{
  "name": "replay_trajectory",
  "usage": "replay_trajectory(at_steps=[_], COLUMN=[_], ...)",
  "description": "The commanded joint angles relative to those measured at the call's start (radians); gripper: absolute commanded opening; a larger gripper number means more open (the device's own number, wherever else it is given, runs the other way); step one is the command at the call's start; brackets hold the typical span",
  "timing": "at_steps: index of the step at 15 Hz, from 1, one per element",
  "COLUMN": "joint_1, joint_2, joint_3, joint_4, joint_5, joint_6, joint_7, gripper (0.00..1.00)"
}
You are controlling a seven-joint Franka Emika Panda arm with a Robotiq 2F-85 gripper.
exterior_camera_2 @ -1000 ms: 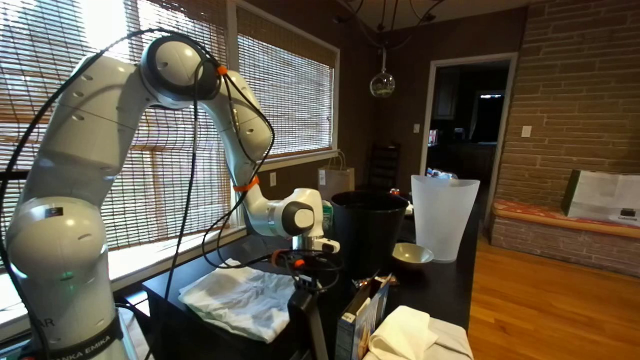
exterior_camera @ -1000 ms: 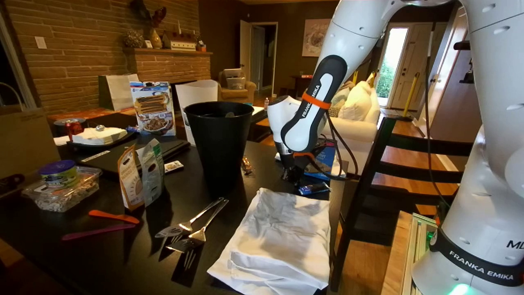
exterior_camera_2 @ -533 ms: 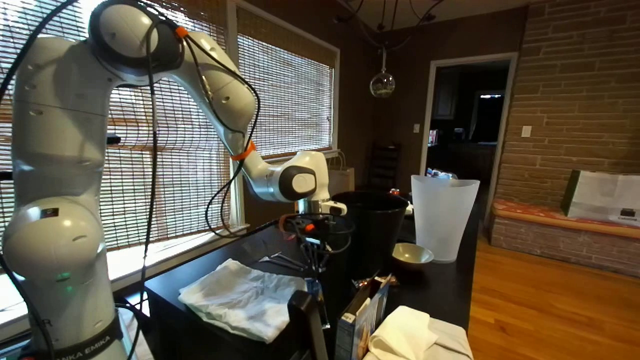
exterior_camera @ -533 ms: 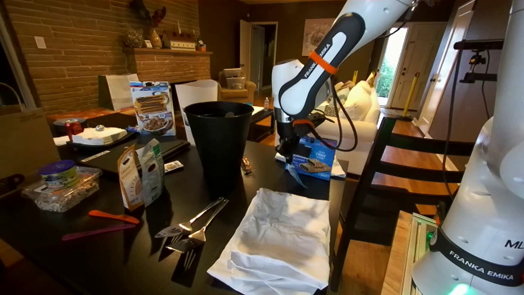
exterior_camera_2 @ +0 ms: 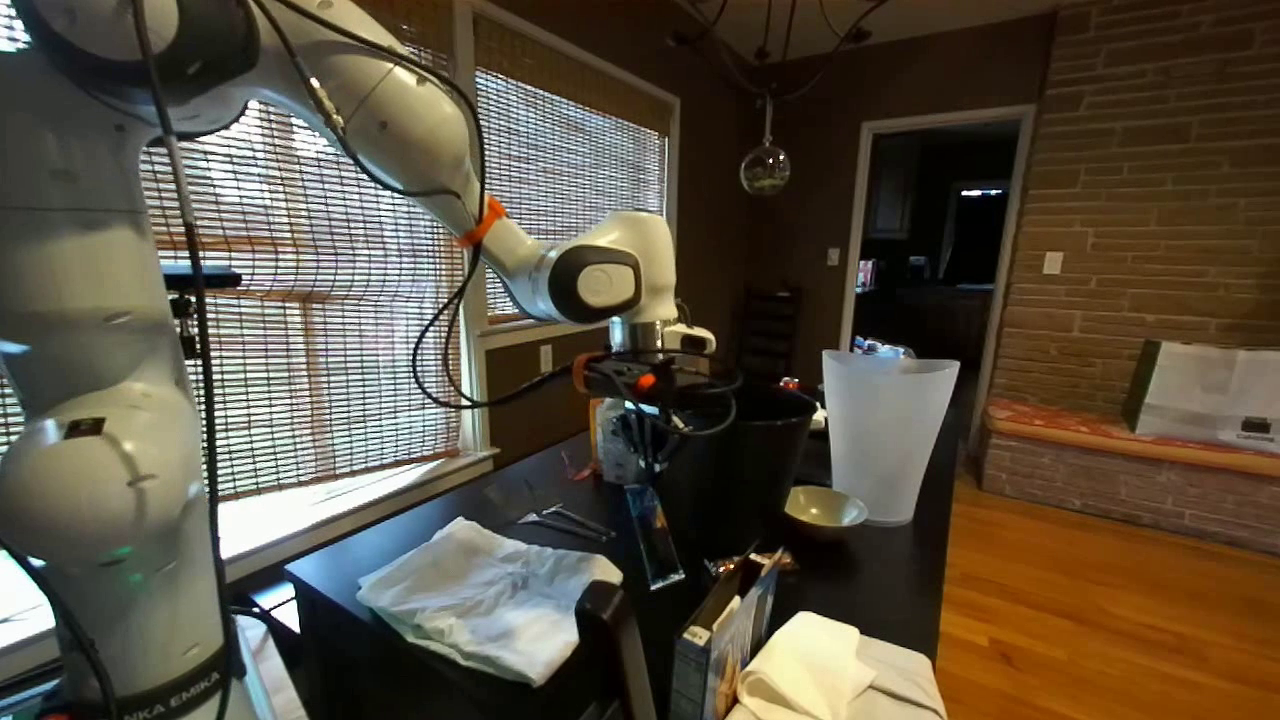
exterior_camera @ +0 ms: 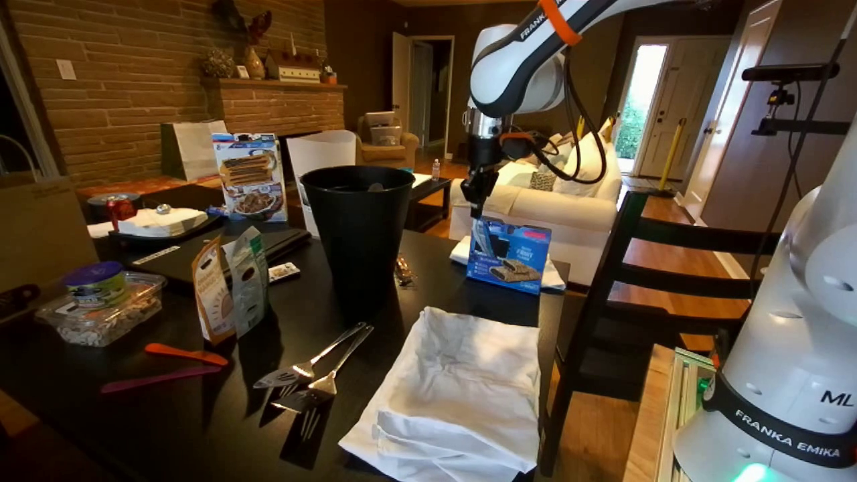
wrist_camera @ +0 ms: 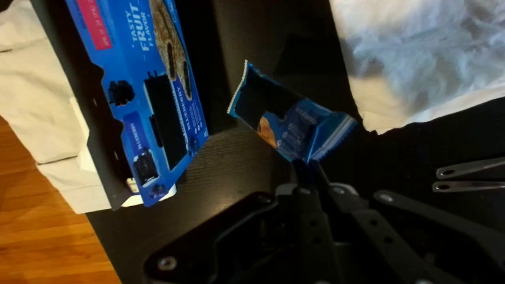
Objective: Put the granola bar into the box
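We're clamping one end of the granola bar point(wrist_camera: 290, 114), its length slanting below the hand point(wrist_camera: 309, 163), box point(wrist_camera: 158, 102) lower alongside.

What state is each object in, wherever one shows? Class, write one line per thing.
Blue box: standing, top open
Granola bar: wrapped, tilted, outside the blue box
Gripper: shut on the granola bar
Black bin: upright, open
Large white cloth: folded, creased
Purple-lidded tub: lid on
Orange pouch: standing
Bowl: right way up
Frosted bin: upright
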Motion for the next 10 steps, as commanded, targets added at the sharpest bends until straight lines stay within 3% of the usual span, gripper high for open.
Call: replay_trajectory(at_steps=[1,4,10], joint_1=[-0.011,-0.012,-0.014], joint_2=[-0.01,-0.013,-0.043], joint_3=[0.007,0.007,-0.026], joint_4=[0.004,0.004,0.103], joint_5=[0.004,0.006,0.257], joint_6=[-0.009,-0.009,-0.211], joint_7=[-0.01,-0.016,-0.293], gripper=[0.01,0.0,0.0])
